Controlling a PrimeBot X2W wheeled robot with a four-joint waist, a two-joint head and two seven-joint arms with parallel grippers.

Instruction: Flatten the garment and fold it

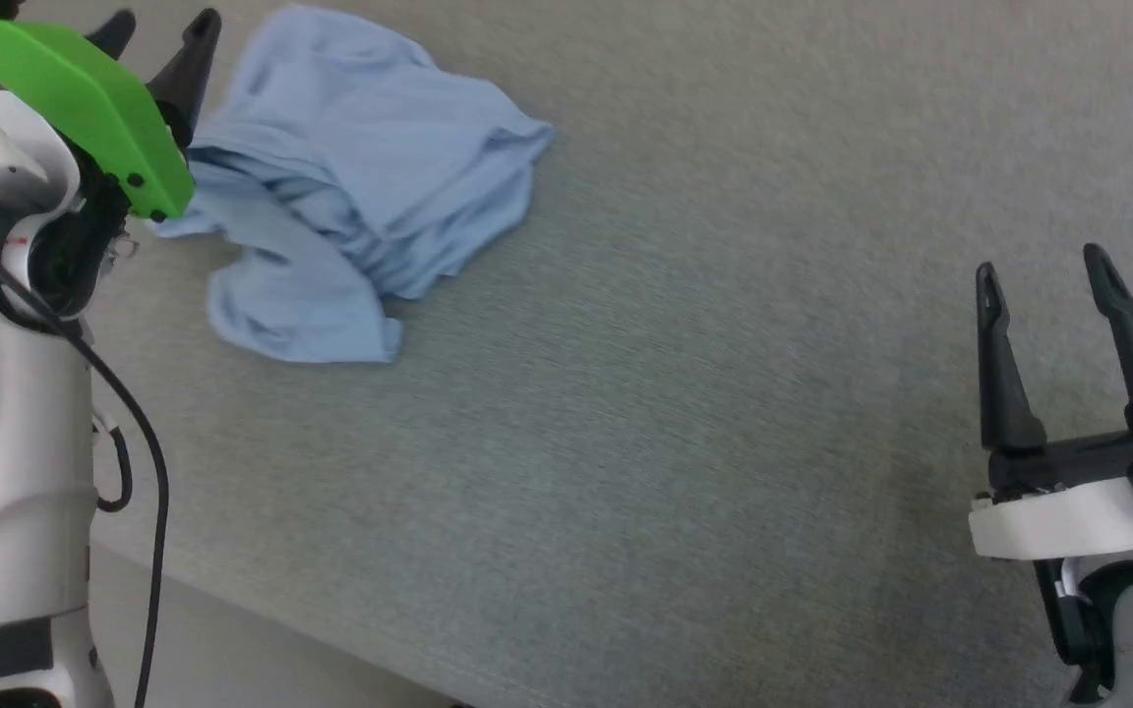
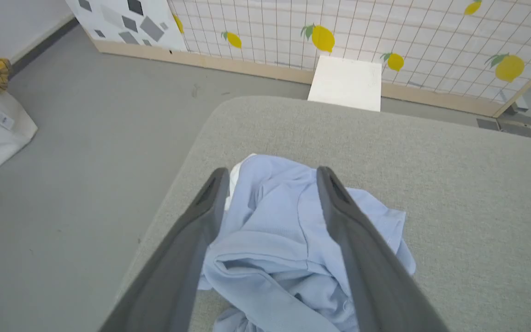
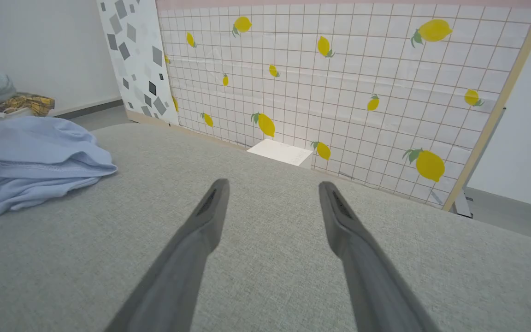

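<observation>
While the shirt (image 1: 370,177) is lying crumpled by the far left corner of the bench (image 1: 685,413), I am holding my left gripper (image 1: 158,39) over it and my right gripper (image 1: 1043,270) well apart, both wide open and empty, and judging it soft, light, best pinched at an edge.

Bright, even light, faint shadow beneath the garment (image 1: 370,167), streaky head-view blur, wide-angle bending in wrist views.
</observation>
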